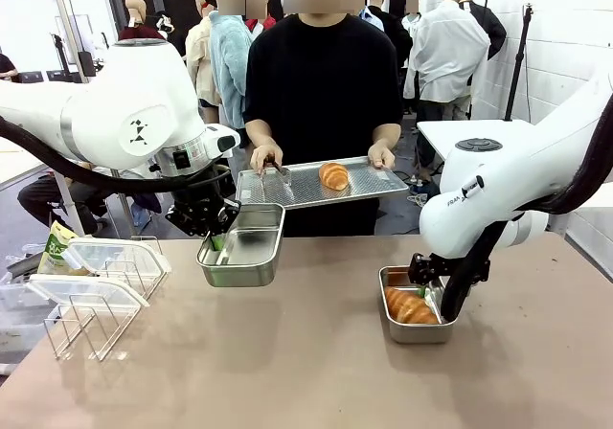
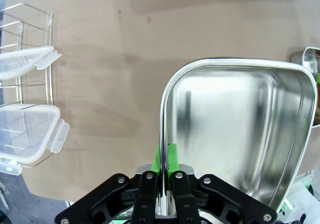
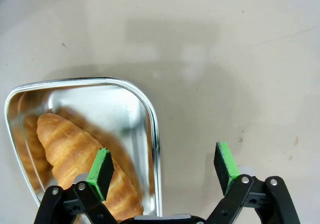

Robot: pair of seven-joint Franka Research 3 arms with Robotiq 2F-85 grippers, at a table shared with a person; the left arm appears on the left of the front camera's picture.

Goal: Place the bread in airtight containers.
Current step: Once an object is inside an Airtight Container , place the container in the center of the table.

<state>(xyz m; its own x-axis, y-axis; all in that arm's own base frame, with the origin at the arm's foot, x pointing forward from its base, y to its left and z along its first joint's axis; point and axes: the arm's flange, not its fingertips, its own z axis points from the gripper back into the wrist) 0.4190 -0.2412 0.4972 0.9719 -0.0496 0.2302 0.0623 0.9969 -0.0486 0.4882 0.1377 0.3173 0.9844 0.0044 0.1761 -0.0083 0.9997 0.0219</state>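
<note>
— Left claw (image 2: 166, 156) of mine is pressed tight on the side wall of the empty tin (image 2: 235, 129). It holds the tin up off the table (image 1: 316, 381), near the front edge of the perforated tray (image 1: 287, 191).

— And the other one?

— My right claw (image 3: 164, 166) is spread wide and grips nothing. It straddles the wall of the second tin (image 3: 100, 96), with one pad over the roll inside and the other outside, above the tabletop.

— So how far along are you?

— About halfway, I judge. One roll (image 3: 75, 149) lies in the second tin, which sits on the table at my right. Another roll (image 1: 333, 175) lies on the tray, which the person holds up in both hands across from me. I read the raised tin as meant for that one. Both clear lids (image 1: 101, 254) rest on the wire rack (image 1: 96, 326) at my left, so neither tin is sealed yet.

— How does the bread look?

— It is golden brown to orange, with a ridged crust and tapered ends. The roll in the tin lies flat along its length, narrower than the tin, and the shiny wall mirrors it. It looks flaky, so I'd guess a hard squeeze would crush it.
</note>
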